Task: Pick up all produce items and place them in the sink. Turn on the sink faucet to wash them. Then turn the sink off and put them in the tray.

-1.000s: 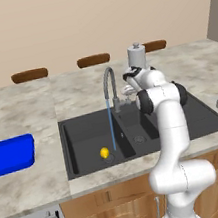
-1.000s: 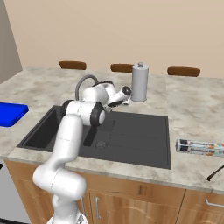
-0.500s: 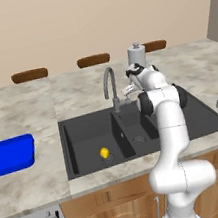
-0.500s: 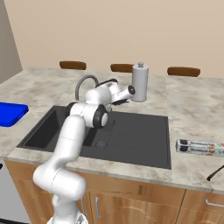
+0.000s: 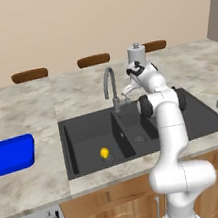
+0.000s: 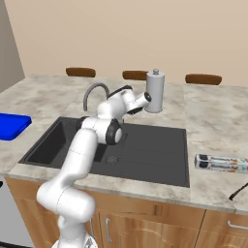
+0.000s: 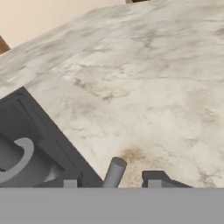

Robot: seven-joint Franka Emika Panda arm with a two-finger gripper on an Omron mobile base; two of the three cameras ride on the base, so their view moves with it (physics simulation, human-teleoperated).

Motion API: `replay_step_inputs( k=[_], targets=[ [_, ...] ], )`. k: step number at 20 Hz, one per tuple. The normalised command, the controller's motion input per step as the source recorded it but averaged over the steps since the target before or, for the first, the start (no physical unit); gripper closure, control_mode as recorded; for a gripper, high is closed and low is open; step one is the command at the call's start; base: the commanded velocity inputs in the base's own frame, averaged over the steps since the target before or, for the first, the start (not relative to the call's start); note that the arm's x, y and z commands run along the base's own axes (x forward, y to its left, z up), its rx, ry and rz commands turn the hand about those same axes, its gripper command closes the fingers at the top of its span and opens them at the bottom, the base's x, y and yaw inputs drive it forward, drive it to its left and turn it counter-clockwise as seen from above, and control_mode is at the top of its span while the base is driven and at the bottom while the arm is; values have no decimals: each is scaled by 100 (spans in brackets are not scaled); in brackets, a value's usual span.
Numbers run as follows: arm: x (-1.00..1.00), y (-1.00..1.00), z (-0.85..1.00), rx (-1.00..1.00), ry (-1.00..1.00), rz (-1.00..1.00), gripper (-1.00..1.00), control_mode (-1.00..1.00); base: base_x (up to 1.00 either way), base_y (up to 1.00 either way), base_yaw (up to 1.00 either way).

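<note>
While jaws straddle the faucet lever [image 7: 114, 171] parted, fingertips [image 7: 70, 183] cropped, lemon [image 5: 104, 153] in sink [image 5: 85, 135], faucet [image 5: 111, 88] dry.

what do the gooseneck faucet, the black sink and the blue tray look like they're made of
Slim grey gooseneck faucet: probably brushed metal, an even dull grey. Black double-basin sink: matte, perhaps composite or coated metal, showing no glare. Bright blue rounded tray: likely smooth plastic, uniformly saturated colour.

A home kitchen: marbled stone counter [image 5: 25, 110] over wooden cabinet doors [image 6: 145, 227], black double-basin sink [image 5: 85, 135] with gooseneck faucet [image 5: 111, 87], paper-towel roll [image 6: 155, 90], bar-stool backs [image 5: 93, 60] beyond.
</note>
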Motion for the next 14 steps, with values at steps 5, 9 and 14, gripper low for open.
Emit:
replay_step_inputs(
  k=[5, 9, 14],
  targets=[
    [-2, 0, 27, 0, 0, 3, -100, -100, 0, 0, 0],
    [-20, 0, 33, 0, 0, 3, -100, -100, 0, 0, 0],
    [-65, 0, 9, 0, -4, 1, -100, -100, 0, 0, 0]
  ],
)
